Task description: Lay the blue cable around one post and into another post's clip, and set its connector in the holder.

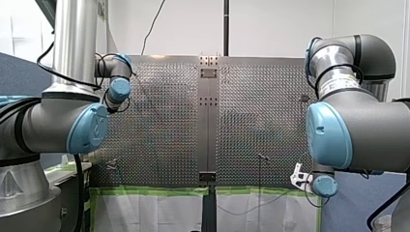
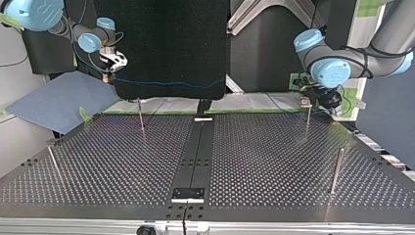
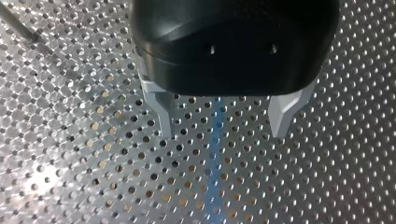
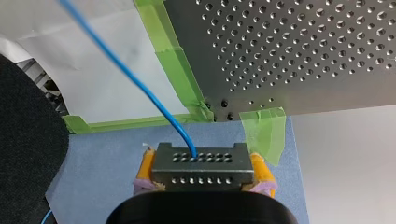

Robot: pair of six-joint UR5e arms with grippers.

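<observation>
One blue cable [image 4: 126, 77], one connector [image 4: 201, 163], four posts [image 2: 141, 117]. Your right gripper [image 4: 203, 179] is clenched on the connector, cable leaving toward eleven o'clock. Your left gripper [image 3: 223, 134] hangs released, the cable blurred between its fingers.

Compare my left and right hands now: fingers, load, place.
Look: left hand has bare metal fingers, right hand yellow pads. State: left hand open and empty, right hand shut on the connector. Place: left hand over the perforated table, right hand beside it, over a blue mat. Both: two fingers.
</observation>
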